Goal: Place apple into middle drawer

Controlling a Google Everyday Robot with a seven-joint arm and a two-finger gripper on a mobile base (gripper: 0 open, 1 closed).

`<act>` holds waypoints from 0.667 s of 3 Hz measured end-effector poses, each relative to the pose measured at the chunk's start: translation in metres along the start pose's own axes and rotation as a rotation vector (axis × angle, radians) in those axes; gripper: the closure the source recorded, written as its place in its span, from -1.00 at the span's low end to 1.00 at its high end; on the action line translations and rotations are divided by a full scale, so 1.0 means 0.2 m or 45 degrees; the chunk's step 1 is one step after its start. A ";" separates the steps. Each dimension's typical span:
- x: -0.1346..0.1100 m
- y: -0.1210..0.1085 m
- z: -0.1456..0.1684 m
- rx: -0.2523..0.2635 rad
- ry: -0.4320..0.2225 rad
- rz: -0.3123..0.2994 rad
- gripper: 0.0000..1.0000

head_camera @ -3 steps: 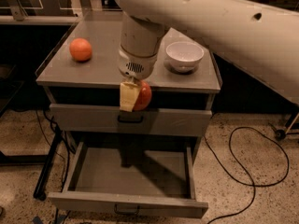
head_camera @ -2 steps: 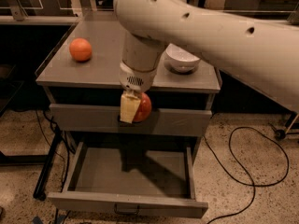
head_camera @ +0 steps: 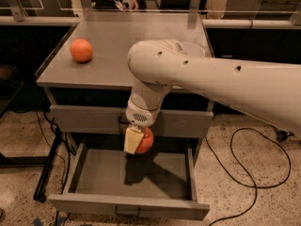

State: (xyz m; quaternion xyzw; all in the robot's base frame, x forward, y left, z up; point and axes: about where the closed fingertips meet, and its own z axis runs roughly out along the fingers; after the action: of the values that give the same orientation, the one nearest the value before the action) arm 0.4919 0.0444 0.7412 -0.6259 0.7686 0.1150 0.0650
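The thick white robot arm (head_camera: 211,79) covered most of a white bowl (head_camera: 194,48) on the grey cabinet top (head_camera: 113,41), leaving only a strip of its rim in sight. It also hid the middle of the closed grey drawer front (head_camera: 84,119) under that top. Of the two-finger gripper (head_camera: 139,142) only the near, pale yellowish finger (head_camera: 132,141) showed; the far one lay behind the round red apple with yellowish patches (head_camera: 146,140).

The arm came in from the right edge, where it was cut off. It bent sharply over the cabinet's front edge, with its wrist pointing straight down. The gripper was clamped on the apple. The apple hung in the air just below the closed drawer front and above the back part of the wide, shallow grey metal middle drawer (head_camera: 101,173), which stood open. A dark shadow lay on the drawer floor beneath it. The drawer's small black handle (head_camera: 127,212) sat near the bottom edge. A plain round orange fruit (head_camera: 81,50) rested at the left of the cabinet top, well apart from the arm. A black cable (head_camera: 254,173) looped over the speckled floor at the right.
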 end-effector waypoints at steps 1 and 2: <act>0.00 0.00 0.02 -0.002 -0.004 0.004 1.00; 0.01 0.01 0.06 -0.017 -0.008 0.013 1.00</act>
State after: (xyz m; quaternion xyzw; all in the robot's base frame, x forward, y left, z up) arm 0.4886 0.0453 0.7290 -0.6222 0.7707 0.1226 0.0626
